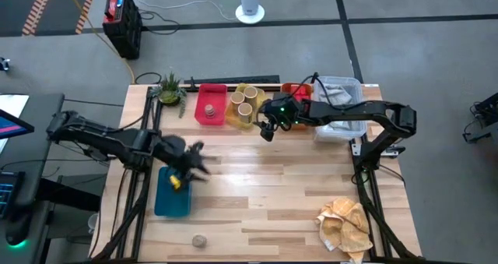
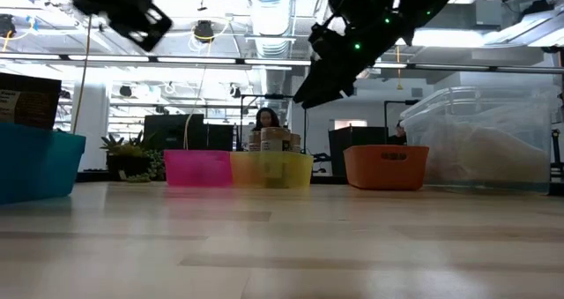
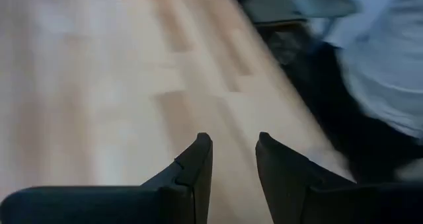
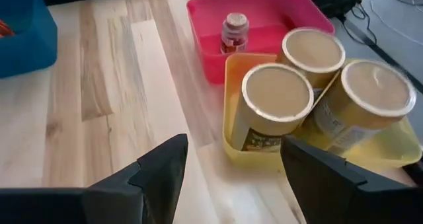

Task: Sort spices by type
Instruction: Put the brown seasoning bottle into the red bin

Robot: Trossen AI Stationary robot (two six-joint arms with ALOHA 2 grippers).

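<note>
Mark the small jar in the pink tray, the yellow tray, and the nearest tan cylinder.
small jar (image 4: 234, 31), right wrist view, on its body.
yellow tray (image 4: 232, 112), right wrist view, near wall.
nearest tan cylinder (image 4: 276, 93), right wrist view, top face.

The left gripper hangs above the wooden table, its two dark fingers standing apart with a narrow gap of bare planks showing between them and nothing held in that gap. Pale boards with darker streaks run away from the fingertips across most of the view. Beyond the table's far edge lies a blurred dark shape beside a pale blue-grey mass; neither can be made out.
</note>
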